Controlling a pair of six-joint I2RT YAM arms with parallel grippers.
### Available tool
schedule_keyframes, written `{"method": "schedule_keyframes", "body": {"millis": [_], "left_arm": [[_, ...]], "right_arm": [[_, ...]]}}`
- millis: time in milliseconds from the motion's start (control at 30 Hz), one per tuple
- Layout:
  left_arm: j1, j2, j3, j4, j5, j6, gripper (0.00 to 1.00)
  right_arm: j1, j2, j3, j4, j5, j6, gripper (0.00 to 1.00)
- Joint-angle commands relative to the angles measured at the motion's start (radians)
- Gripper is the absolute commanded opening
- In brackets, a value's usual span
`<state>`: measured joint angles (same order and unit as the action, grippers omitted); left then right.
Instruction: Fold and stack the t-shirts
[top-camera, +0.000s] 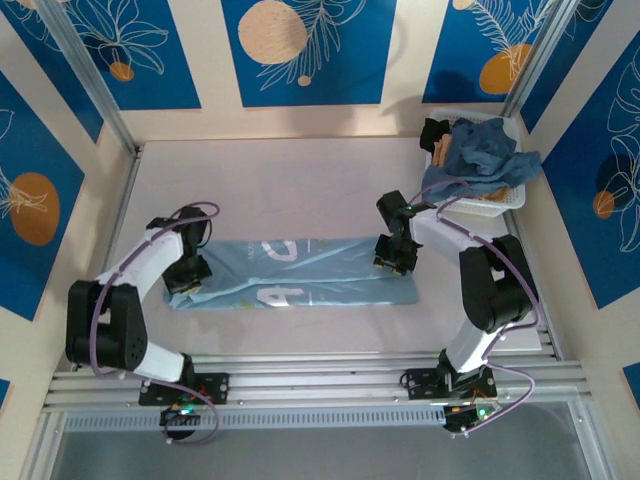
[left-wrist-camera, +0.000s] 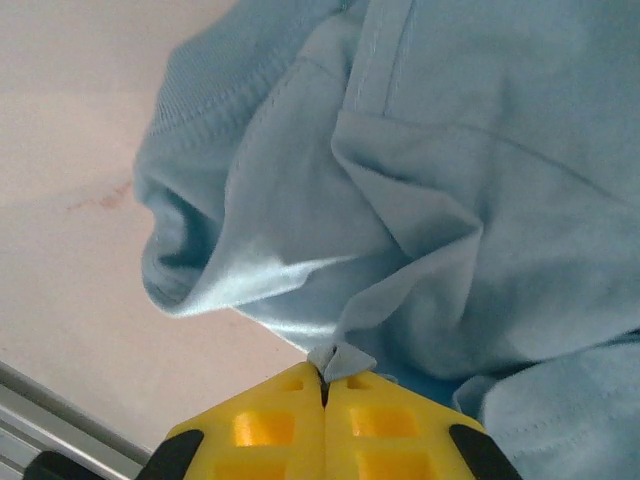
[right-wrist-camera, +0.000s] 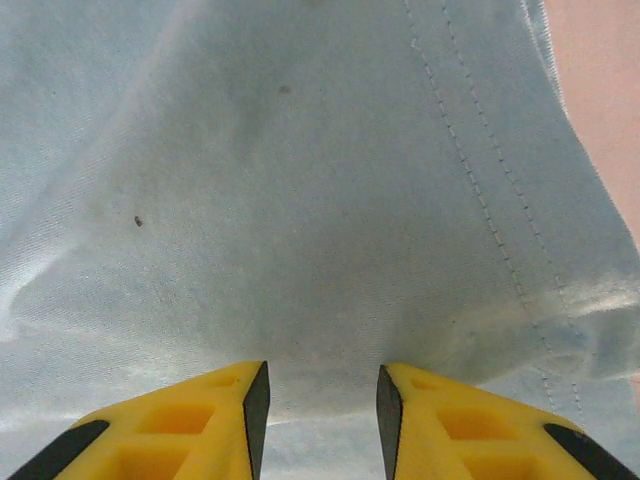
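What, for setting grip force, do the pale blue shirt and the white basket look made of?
Pale blue t-shirt: soft matte knit, probably cotton jersey, given stitched hems and limp folds. Basket: white, apparently rigid plastic, given its slatted wall.

White lettering (top-camera: 270, 296) on pale t-shirt (top-camera: 340, 270) partly under a fold, illegible.

The t-shirt (top-camera: 318, 270) shows white characters, perhaps "0" and "4".
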<state>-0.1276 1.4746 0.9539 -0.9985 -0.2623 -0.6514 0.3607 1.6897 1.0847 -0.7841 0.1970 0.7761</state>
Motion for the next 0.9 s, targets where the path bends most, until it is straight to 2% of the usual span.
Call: {"method": "schedule_keyframes", "body": {"millis": [0, 100, 133, 167, 233, 267, 400, 500, 600, 700, 800, 867], "left_arm": [[-0.006, 0.065, 0.031, 0.012, -0.073, 0.033, 0.0], [-0.006, 0.12, 0.045, 0.03, -0.089, 0.041, 0.0], [-0.006, 0.141, 0.046, 0.034, -0.093, 0.041, 0.03], [-0.006, 0.159, 0.049, 0.033, -0.101, 0.038, 0.09], [-0.006, 0.194, 0.058, 0.023, -0.133, 0.03, 0.32], [-0.004, 0.202, 0.062, 0.019, -0.149, 0.029, 0.38], [-0.003, 0.165, 0.098, -0.003, -0.191, 0.025, 0.48], [-0.01, 0.05, 0.128, -0.045, -0.191, 0.002, 0.56], [-0.014, -0.074, 0.121, -0.061, -0.081, -0.03, 0.57], [-0.017, -0.147, 0.062, -0.042, 0.112, -0.085, 0.44], [-0.017, -0.148, -0.024, 0.013, 0.293, -0.169, 0.33], [-0.015, -0.125, -0.065, 0.066, 0.335, -0.221, 0.29]], "right_arm": [[-0.003, 0.019, 0.017, -0.014, -0.018, -0.015, 0.37], [-0.003, 0.022, 0.014, -0.016, -0.018, -0.016, 0.37], [-0.004, 0.022, 0.012, -0.016, -0.018, -0.016, 0.37], [-0.005, 0.02, 0.011, -0.016, -0.018, -0.015, 0.37], [-0.006, 0.015, 0.007, -0.02, -0.016, -0.015, 0.37], [-0.006, 0.011, 0.006, -0.02, -0.015, -0.015, 0.37], [-0.005, -0.018, 0.007, -0.03, -0.012, -0.023, 0.37], [-0.001, -0.054, 0.012, -0.034, -0.009, -0.039, 0.37], [0.0, -0.085, 0.011, -0.033, -0.01, -0.053, 0.37], [-0.001, -0.1, -0.001, 0.001, -0.048, -0.077, 0.37], [-0.007, -0.095, -0.008, 0.047, -0.103, -0.119, 0.36], [-0.017, -0.082, -0.005, 0.067, -0.13, -0.144, 0.35]]}}
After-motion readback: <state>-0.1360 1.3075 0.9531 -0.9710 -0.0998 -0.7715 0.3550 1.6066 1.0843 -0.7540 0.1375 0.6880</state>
